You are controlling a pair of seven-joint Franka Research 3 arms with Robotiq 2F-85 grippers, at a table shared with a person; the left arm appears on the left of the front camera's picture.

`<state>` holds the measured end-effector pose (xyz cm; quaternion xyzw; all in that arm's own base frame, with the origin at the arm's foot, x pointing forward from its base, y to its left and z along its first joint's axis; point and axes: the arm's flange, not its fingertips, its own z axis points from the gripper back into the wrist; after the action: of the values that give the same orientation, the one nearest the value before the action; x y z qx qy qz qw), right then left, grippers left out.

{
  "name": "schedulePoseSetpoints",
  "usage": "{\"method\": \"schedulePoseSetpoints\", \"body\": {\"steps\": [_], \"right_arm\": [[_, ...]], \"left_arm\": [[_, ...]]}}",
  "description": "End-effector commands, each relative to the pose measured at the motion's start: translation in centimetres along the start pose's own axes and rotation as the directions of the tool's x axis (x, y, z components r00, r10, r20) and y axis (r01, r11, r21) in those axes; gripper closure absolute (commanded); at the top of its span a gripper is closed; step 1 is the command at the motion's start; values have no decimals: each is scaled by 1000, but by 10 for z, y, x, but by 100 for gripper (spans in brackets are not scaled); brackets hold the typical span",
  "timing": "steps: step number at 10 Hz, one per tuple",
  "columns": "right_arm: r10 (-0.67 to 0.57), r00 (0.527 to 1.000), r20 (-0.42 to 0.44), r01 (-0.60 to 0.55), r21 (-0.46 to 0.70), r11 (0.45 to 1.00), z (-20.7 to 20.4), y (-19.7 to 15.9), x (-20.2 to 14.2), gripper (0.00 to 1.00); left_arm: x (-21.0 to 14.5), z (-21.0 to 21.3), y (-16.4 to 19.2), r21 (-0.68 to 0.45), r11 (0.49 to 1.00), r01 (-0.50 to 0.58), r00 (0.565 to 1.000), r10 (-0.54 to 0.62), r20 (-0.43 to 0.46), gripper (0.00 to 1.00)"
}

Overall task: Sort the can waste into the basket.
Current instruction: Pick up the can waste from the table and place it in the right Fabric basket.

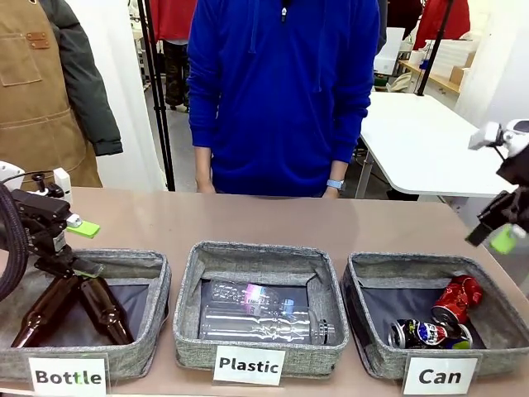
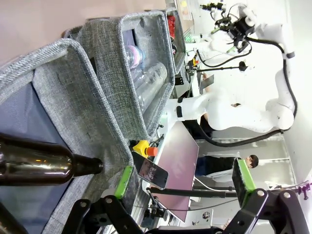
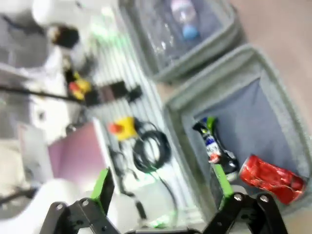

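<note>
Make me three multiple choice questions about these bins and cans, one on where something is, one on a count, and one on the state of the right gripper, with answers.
1. Where is the red can?
A. In the Plastic bin
B. In the Can bin
C. On the table in front of the person

2. How many brown bottles lie in the Bottle bin?
A. Two
B. Four
C. None

3. What state is the right gripper in?
A. Shut on the blue can
B. Shut on a clear bottle
C. Open, holding nothing

Answers:
1. B, the red can lies beside the blue can inside the bin labelled Can.
2. A, the front view shows two brown bottles lying crossed there.
3. C, the right wrist view shows its green-padded fingers spread wide above that bin with nothing between them.
</note>
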<state>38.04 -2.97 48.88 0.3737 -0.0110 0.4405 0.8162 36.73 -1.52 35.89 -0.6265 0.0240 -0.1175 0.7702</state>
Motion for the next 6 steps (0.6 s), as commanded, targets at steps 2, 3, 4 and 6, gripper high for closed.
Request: {"method": "schedulePoseSetpoints", "body": {"steps": [2, 3, 4, 6], "right_arm": [[-803, 355, 479, 458, 659, 596, 20, -31, 25, 0], [-824, 273, 497, 456, 687, 566, 17, -39, 25, 0], [-795, 367, 483, 482, 632, 607, 8, -39, 26, 0], [-406, 896, 181, 364, 224, 904, 17, -39, 16, 0]], "left_arm": [[-3, 4, -3, -6, 1000, 4, 1000, -4, -10, 0], [-3, 4, -3, -6, 1000, 4, 1000, -4, -10, 0], [-3, 4, -3, -6, 1000, 4, 1000, -4, -10, 0], [-3, 4, -3, -6, 1000, 4, 1000, -4, -10, 0]]}}
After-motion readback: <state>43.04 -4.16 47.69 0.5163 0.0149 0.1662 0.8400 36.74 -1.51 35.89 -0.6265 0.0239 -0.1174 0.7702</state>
